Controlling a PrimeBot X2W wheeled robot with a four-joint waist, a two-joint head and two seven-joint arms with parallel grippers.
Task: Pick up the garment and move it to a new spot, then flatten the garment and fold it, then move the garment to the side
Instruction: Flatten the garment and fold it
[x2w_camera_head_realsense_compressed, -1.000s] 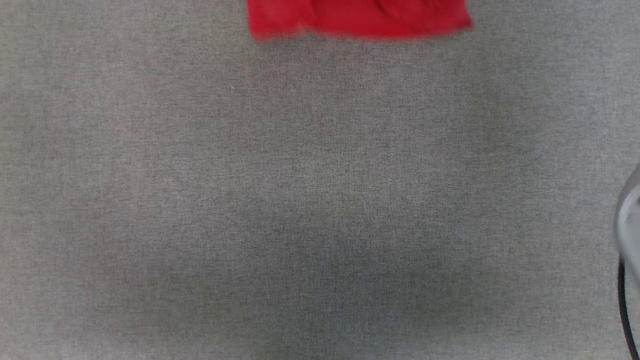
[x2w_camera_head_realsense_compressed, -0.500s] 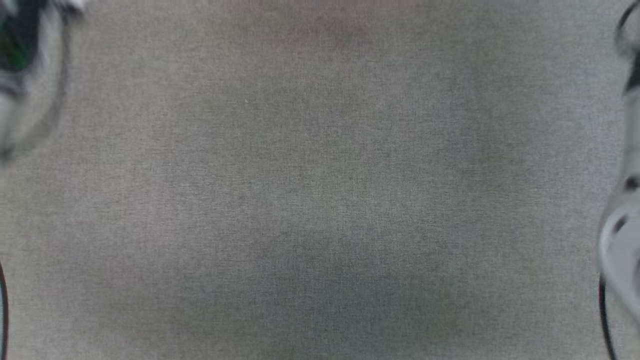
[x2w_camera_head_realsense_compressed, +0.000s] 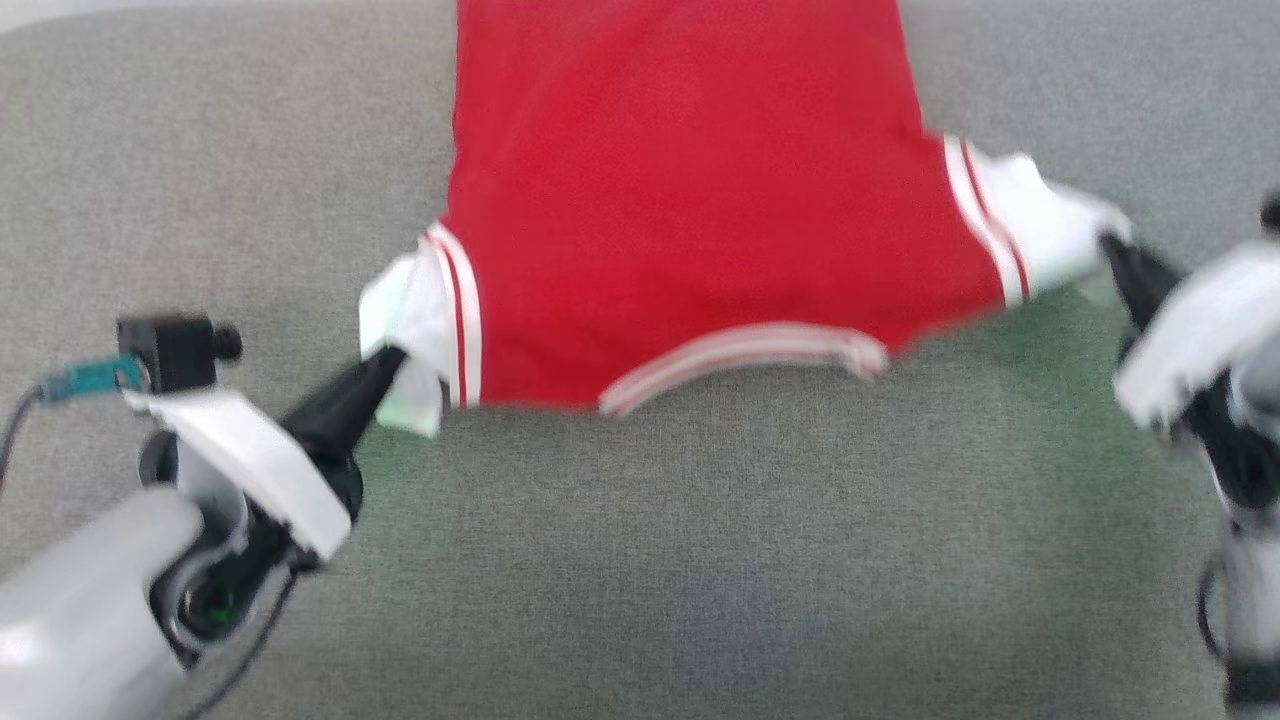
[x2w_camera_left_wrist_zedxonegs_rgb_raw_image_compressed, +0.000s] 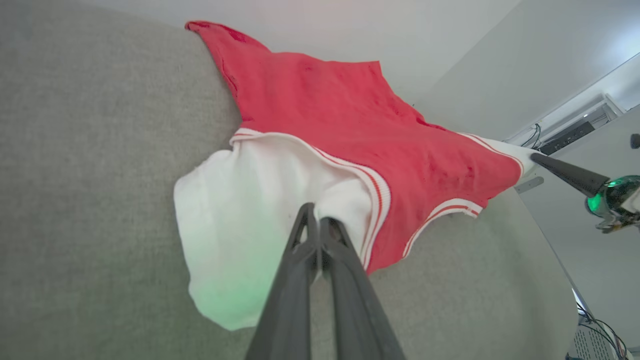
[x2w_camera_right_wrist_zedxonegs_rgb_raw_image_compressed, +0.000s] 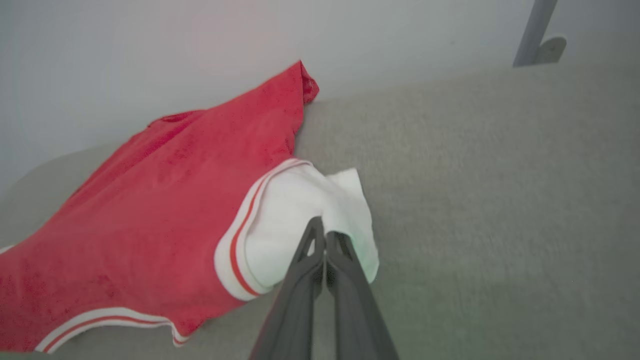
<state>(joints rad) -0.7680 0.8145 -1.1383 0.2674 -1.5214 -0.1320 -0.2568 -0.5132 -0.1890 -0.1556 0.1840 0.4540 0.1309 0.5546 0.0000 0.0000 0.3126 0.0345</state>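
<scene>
While the red jersey-style T-shirt (x2w_camera_head_realsense_compressed: 690, 190) with white short sleeves and red-and-white striped trim is stretched out over the grey woven fabric surface (x2w_camera_head_realsense_compressed: 700, 560), each arm holds one sleeve. At the left, the left gripper (x2w_camera_head_realsense_compressed: 392, 362) has its two dark fingers pressed together, pinching the near white sleeve (x2w_camera_head_realsense_compressed: 415, 310). The red body lies in the middle, with its striped neck trim (x2w_camera_head_realsense_compressed: 740, 355) toward the robot. At the right, the right gripper (x2w_camera_head_realsense_compressed: 1108, 242) pinches the far white sleeve (x2w_camera_head_realsense_compressed: 1045, 215), its fingers closed on the cloth.

garment (x2w_camera_head_realsense_compressed: 690, 200) partly beyond head view's top edge
</scene>
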